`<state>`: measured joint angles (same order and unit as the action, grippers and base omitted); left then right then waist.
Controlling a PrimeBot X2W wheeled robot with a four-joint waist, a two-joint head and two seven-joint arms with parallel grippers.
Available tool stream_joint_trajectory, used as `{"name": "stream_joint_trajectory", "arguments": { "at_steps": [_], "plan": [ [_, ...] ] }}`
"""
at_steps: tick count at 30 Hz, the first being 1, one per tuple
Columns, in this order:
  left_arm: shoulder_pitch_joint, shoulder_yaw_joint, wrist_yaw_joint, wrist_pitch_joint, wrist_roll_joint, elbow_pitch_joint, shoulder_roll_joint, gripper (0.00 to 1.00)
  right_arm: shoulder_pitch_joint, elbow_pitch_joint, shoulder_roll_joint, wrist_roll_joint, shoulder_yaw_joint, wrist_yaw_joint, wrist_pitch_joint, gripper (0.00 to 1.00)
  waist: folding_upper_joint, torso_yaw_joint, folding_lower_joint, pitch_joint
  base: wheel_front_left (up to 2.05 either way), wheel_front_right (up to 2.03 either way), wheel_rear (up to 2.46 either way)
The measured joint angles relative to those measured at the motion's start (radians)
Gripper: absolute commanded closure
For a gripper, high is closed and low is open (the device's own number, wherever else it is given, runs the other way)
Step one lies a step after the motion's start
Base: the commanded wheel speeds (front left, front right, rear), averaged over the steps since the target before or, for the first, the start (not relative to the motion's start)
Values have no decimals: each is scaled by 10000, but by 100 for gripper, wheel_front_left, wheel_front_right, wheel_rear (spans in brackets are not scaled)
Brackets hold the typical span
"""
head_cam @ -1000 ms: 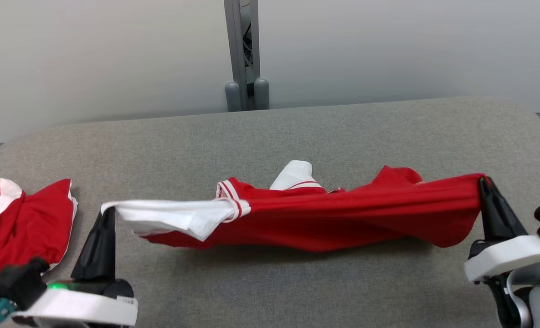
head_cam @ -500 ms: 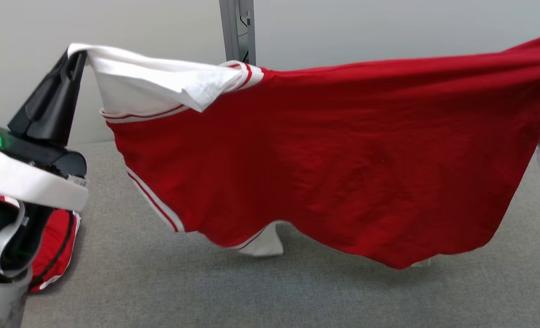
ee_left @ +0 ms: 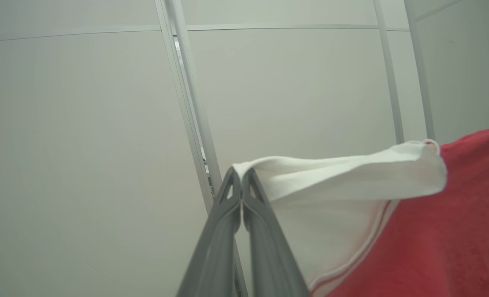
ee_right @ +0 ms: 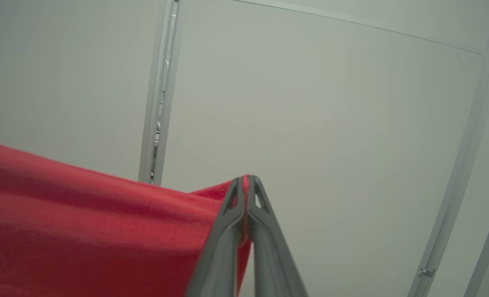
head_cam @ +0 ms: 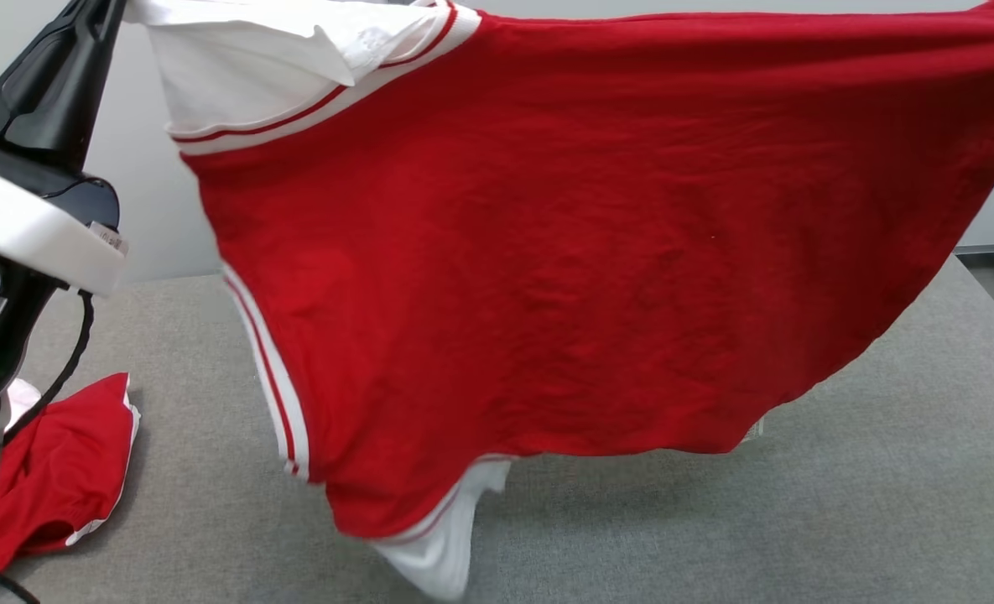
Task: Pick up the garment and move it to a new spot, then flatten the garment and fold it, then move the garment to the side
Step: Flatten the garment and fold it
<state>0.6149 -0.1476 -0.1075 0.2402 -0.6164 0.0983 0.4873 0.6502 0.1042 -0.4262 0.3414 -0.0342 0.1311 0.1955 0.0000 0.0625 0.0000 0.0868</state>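
The garment (head_cam: 564, 252), a red shirt with white sleeves and red-and-white striped trim, hangs spread out in the air above the grey table (head_cam: 798, 520). My left gripper (head_cam: 111, 7) is shut on its white sleeve corner at the top left. The left wrist view has the left gripper (ee_left: 241, 171) pinching that white cloth (ee_left: 335, 173). My right gripper (ee_right: 247, 179) is shut on the red corner (ee_right: 104, 222) at the opposite end. A white sleeve (head_cam: 438, 562) dangles lowest, close to the table; I cannot tell whether it touches.
A second red and white garment (head_cam: 60, 470) lies crumpled on the table at the lower left, beside my left arm (head_cam: 10, 235). The table's right edge (head_cam: 979, 273) runs near the floor strip. A pale wall stands behind.
Both grippers have risen, lifting the garment from the table until it hangs stretched and open between them. The head view has shifted as well.
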Motion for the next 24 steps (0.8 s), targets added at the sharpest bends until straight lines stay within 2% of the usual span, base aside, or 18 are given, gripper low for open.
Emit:
{"name": "stream_joint_trajectory", "arguments": {
  "at_steps": [6,12,19,24],
  "plan": [
    [833,-500,-150,-140,-4,-897,102,100,484,834,194,418,-267,0,242,100,0,-10,0,-311,0,0,0],
    [2822,-1434,-209,-941,445,-2644,242,100,2099,2504,711,435,-976,-2,242,100,0,-8,0,-1025,0,0,0],
    [6419,-3379,-224,-2686,1001,-4759,485,100,5542,4832,1312,-788,-1001,-2,-587,100,0,-113,0,-2776,0,0,0],
    [8775,-3977,-226,-4575,2096,-7005,604,100,7677,6650,2100,-1910,-663,-2,-1919,100,0,-169,0,-4275,0,0,0]
  ]
}}
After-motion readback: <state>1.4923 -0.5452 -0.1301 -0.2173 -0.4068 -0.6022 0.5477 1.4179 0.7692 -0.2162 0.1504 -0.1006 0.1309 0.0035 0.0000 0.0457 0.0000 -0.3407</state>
